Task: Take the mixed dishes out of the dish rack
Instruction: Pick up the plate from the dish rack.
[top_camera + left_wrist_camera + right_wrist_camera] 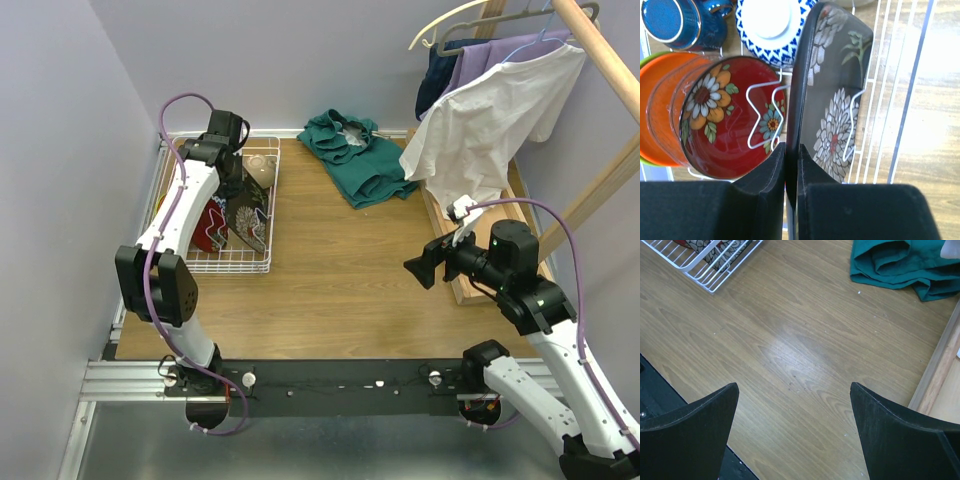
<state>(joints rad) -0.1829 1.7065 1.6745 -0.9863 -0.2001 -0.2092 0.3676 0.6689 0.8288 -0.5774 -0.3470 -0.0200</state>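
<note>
The white wire dish rack (pixel 232 262) stands at the table's left, and its corner shows in the right wrist view (pixel 705 270). My left gripper (pixel 791 155) reaches down into the rack (pixel 880 100) and is shut on the upper edge of the black square floral plate (pixel 835 95), which stands upright between tines. Left of it stand a red-patterned bowl (pixel 725 120), orange plates (pixel 662 100) and a sliver of lime-green plate (pixel 647 59). A dark-blue mug (pixel 680 20) and a blue-white bowl (pixel 772 25) lie beyond. My right gripper (pixel 795 395) is open and empty above bare table at the right (pixel 425 268).
A green garment (pixel 355 155) lies crumpled at the back centre. A white shirt (pixel 480 120) hangs over a long wooden tray (pixel 470 285) at the right. Walls close in on the left and at the back.
</note>
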